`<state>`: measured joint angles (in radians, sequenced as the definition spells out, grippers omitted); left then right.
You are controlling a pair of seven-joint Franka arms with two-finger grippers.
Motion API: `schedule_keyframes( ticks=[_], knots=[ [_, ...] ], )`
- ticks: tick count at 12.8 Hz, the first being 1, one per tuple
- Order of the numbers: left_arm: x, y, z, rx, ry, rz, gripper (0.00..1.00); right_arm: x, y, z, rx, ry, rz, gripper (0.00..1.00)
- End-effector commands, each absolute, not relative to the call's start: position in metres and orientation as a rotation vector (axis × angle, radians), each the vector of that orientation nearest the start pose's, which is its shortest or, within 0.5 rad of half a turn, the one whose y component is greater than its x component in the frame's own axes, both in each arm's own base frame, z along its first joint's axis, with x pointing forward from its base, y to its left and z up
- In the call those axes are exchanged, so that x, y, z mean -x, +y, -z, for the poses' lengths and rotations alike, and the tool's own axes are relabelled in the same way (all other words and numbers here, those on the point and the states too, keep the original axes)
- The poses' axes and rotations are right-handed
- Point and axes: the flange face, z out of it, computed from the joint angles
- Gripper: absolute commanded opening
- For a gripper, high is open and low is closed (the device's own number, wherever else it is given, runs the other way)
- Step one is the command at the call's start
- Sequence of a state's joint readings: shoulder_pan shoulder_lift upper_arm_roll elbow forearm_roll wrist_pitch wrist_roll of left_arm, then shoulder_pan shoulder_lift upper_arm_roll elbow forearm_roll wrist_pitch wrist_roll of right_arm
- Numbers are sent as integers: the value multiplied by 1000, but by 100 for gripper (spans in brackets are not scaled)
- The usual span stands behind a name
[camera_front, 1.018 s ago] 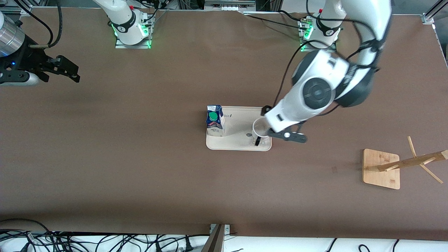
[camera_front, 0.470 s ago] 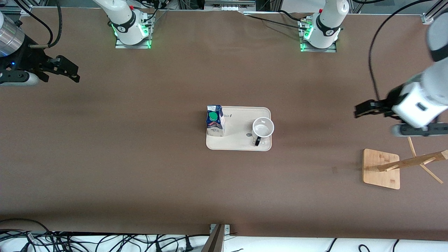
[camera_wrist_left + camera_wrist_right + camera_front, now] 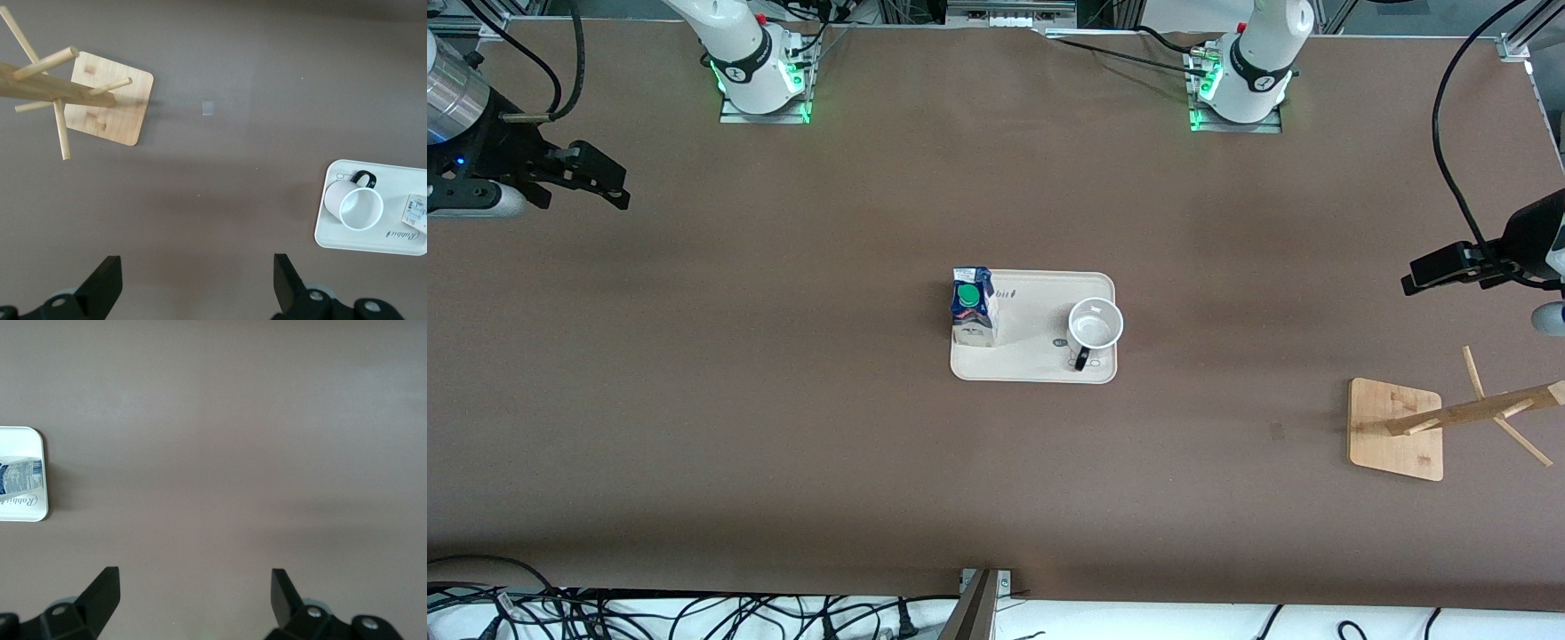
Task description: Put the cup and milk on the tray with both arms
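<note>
Tray [image 3: 1033, 366] is sitting mid-tabletop [image 3: 783, 400], roughly level between the two arm bases. Using the tray as reference for everything below.

Milk [image 3: 972, 307] is standing upright on the tray, at the tray end toward the right arm, green cap up. Cup [image 3: 1095, 324] is standing upright on the tray, at the end toward the left arm, mouth up, black handle pointing toward the front camera. Milk and cup are sitting well apart, bare tray between them. Left wrist view is showing the same: cup [image 3: 358, 204] on the tray [image 3: 373, 241] with a slice of the milk [image 3: 414, 212] at the frame edge.

Left hand [image 3: 1449, 271] is hanging over bare tabletop well away from the tray, toward the left arm's end; fingers [image 3: 100, 288] standing wide apart, gripping nothing.

Right hand [image 3: 583, 178] is hanging over bare tabletop well away from the tray, toward the right arm's end; fingers [image 3: 101, 593] also spread wide, nothing between them. Its wrist view is catching only the tray corner [image 3: 37, 512] and a bit of milk [image 3: 20, 475].

Wooden rack [image 3: 1405, 427] is standing well clear of the tray, toward the left arm's end and nearer the front camera than the tray.
</note>
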<state>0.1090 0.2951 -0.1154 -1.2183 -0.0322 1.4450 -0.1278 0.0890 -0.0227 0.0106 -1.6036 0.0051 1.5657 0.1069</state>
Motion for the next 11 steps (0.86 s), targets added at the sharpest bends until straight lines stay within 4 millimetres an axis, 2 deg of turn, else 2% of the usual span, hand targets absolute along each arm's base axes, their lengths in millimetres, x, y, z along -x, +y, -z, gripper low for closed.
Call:
schedule_keyframes(
  ticks=[1, 4, 7, 8, 10, 11],
  knots=[
    [-622, 4, -610, 3184, -158, -155, 100, -544, 53, -626, 3145, -5, -24, 100],
    [-622, 7, -608, 3177, -168, -169, 100, -544, 53, -626, 3145, -5, -24, 100],
    [-618, 36, -600, 3180, -237, -228, 100, -544, 53, -626, 3145, -5, -24, 100],
    [-618, 31, -602, 3174, -235, -181, 100, -544, 53, -626, 3145, -5, -24, 100],
    [-604, 31, -600, 3165, -239, -74, 100, -544, 53, -626, 3145, -5, -24, 100],
    [-600, 19, -604, 3150, -208, -52, 100, -544, 53, -626, 3145, -5, -24, 100]
  ],
)
